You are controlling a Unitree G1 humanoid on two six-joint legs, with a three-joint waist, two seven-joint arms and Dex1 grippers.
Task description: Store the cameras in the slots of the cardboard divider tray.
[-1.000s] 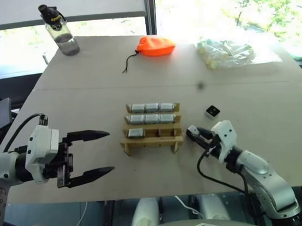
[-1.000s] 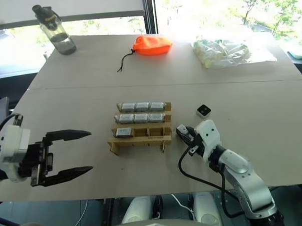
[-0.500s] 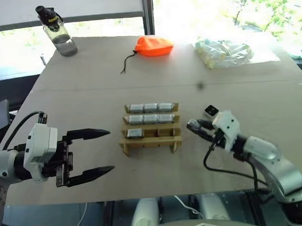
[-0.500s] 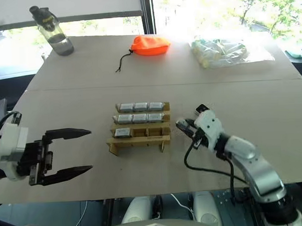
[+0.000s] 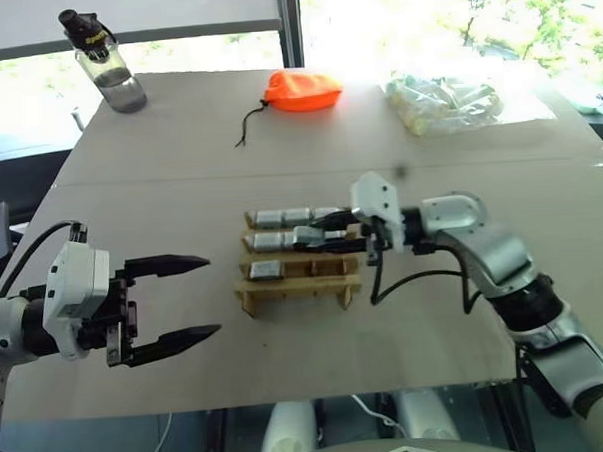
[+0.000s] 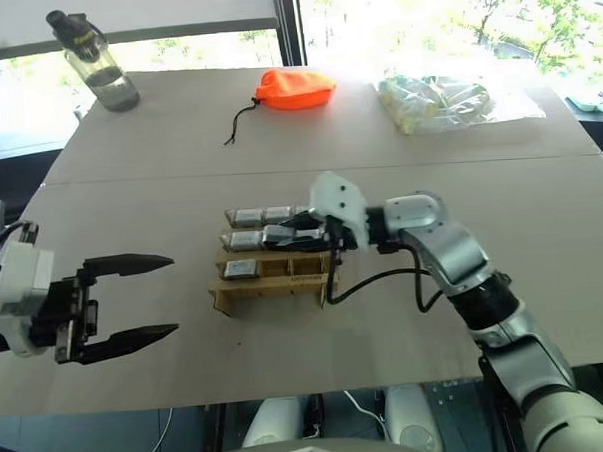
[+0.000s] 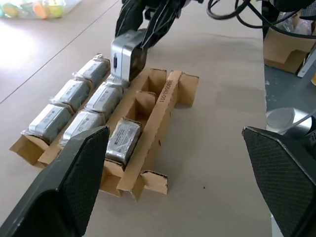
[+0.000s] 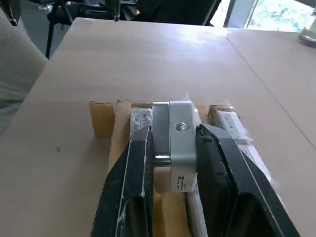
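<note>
Right pincer (image 8: 173,143) clamps a camera (image 8: 175,143) over the cardboard divider tray (image 5: 299,283); its screw hole faces the wrist view. Left pincer (image 5: 180,298) gapes wide, empty.

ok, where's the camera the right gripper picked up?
Clamped in the right gripper, the camera hangs just above the cardboard tray, over its right end beside the filled back rows.

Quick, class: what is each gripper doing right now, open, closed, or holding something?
Left gripper: open, holding nothing.
Right gripper: shut on a silver camera, above the cardboard divider tray.
</note>
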